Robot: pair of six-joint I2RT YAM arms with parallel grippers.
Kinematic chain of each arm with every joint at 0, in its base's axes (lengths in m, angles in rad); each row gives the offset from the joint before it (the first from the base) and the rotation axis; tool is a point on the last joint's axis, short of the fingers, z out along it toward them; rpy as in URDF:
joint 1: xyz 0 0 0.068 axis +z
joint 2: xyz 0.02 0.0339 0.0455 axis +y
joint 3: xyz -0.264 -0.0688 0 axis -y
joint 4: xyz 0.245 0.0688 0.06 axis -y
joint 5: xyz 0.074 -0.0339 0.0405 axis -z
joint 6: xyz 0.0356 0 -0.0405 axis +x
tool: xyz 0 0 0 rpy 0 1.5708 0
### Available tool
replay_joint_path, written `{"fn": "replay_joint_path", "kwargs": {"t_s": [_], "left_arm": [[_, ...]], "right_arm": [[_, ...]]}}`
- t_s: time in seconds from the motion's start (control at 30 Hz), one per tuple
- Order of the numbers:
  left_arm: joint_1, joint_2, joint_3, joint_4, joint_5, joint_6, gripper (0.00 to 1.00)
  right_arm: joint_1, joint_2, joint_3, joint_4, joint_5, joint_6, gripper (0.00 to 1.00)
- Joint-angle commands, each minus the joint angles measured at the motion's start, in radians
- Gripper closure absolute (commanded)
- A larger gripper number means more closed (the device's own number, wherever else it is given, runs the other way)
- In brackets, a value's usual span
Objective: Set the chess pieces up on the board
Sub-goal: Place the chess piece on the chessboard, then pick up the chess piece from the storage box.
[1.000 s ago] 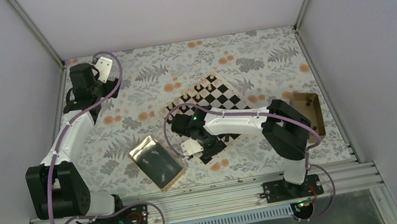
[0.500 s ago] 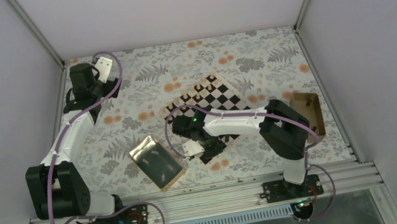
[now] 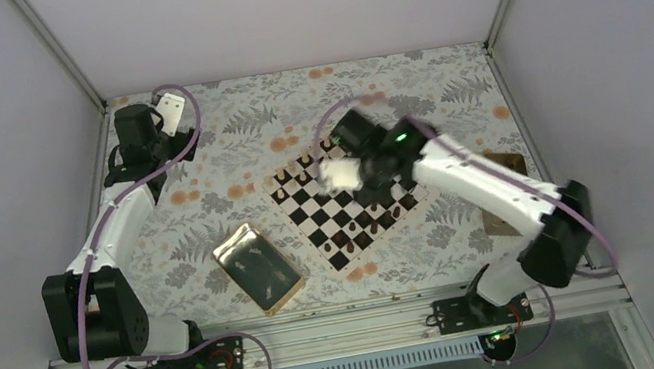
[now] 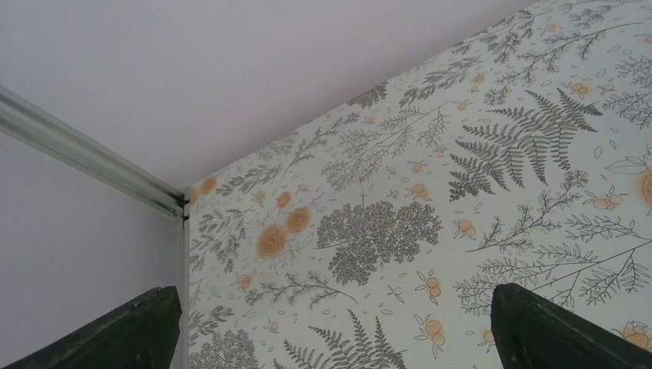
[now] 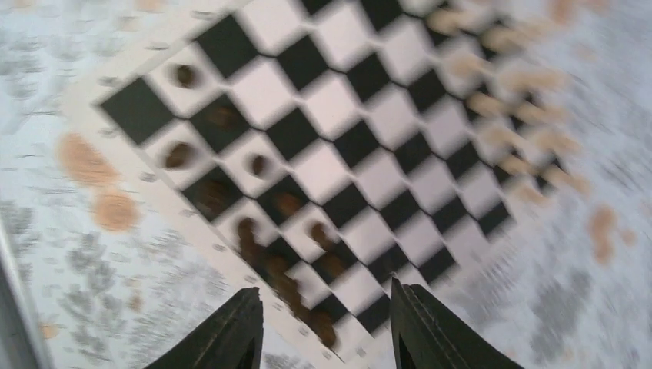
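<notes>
A square flat chessboard with black and cream squares and a pale wooden rim (image 3: 332,209) lies turned at an angle on a table covered in a grey fern and orange flower print (image 3: 226,151), right of centre. The white and black right arm reaches over the board's far half, and its right gripper (image 3: 341,174) hangs above the squares. From the right wrist camera, its two dark fingers (image 5: 231,334) stand moderately apart with nothing between them, and the board (image 5: 338,146) is below. Tiny dark brown wooden chess pieces (image 5: 181,154) stand on squares along the board's edge at the lower left of that picture. Light tan pieces (image 5: 492,104) line the opposite edge, though that picture is too smeared to count them. A shiny gold rectangular tray (image 3: 249,254) sits on the table just left of the board's near corner. The left arm stretches to the table's far left corner, well apart from the board. Its left gripper (image 4: 334,296) is spread wide and empty over bare floral cloth.
</notes>
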State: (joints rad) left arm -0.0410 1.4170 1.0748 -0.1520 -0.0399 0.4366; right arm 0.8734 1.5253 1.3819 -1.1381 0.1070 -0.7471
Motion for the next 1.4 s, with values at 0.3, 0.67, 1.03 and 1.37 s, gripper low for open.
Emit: {"fn": "replay_joint_path", "kwargs": {"t_s": [0.3,0.67,1.03,1.37], "left_arm": [[-0.013,0.072,0.118,0.016,-0.011,0.018,0.0],[-0.026,0.119,0.139,-0.006,0.014,0.024,0.0],[-0.025,0.142,0.15,0.003,0.053,0.051,0.0],[-0.027,0.101,0.209,-0.087,0.089,-0.004,0.0]], "right_arm": [[-0.856,-0.132,0.002,-0.02,-0.137,-0.219,0.48],[-1.187,0.112,0.145,-0.042,-0.062,0.069,0.6],[-1.234,0.078,-0.06,0.044,-0.034,0.207,0.65],[-1.234,0.021,-0.291,0.288,0.1,0.165,0.65]]}}
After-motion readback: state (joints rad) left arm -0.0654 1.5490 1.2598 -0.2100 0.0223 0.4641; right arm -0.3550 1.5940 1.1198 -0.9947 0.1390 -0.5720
